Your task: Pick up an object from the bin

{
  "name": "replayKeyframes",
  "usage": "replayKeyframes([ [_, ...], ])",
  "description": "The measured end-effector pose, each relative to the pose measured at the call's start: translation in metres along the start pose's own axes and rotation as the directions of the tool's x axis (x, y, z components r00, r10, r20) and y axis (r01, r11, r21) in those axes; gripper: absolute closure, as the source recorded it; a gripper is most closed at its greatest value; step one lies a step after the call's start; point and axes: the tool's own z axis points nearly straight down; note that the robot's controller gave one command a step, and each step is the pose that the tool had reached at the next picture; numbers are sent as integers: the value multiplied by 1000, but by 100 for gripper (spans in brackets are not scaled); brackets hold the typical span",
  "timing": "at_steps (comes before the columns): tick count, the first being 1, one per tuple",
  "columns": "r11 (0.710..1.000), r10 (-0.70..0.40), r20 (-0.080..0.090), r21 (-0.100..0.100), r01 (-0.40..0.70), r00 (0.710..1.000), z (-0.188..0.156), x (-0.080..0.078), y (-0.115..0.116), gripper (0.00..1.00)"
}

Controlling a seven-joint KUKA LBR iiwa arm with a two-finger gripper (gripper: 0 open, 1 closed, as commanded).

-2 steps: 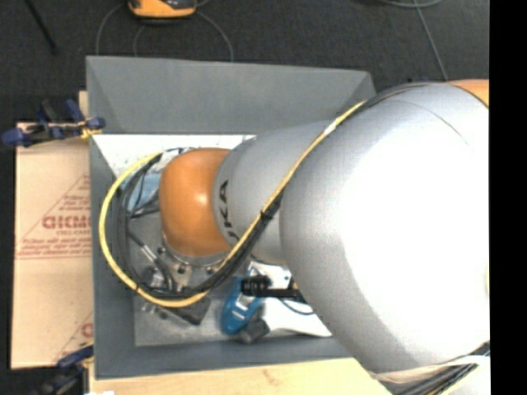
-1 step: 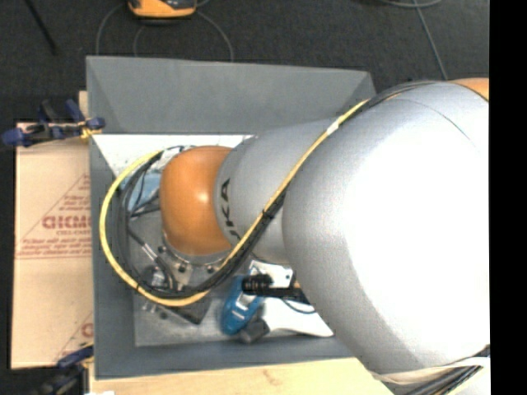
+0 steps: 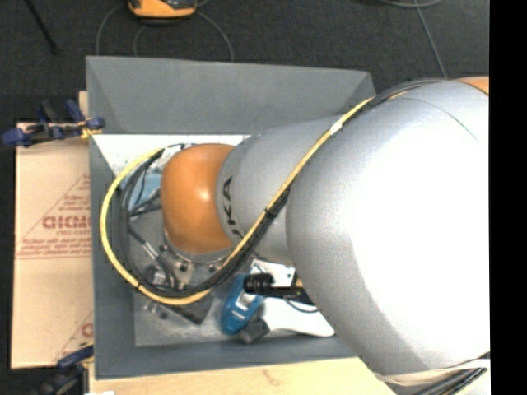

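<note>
The gripper hangs low in the lower-left part of the grey bin, under the arm's orange cover; whether it is released or clenched cannot be told. Just to its right, at lower centre, a blue plastic object lies beside a white piece.

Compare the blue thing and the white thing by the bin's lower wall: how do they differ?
The blue thing is chunky and rounded; the white thing is flat and long, tapering rightward. The blue thing lies left of the white thing. Both rest side by side on the floor of the bin, by its lower wall.
</note>
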Motion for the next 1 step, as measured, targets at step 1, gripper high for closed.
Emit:
replayKeyframes([
  [1,1000,0,0,0,0,1000,-10,0,0,100],
])
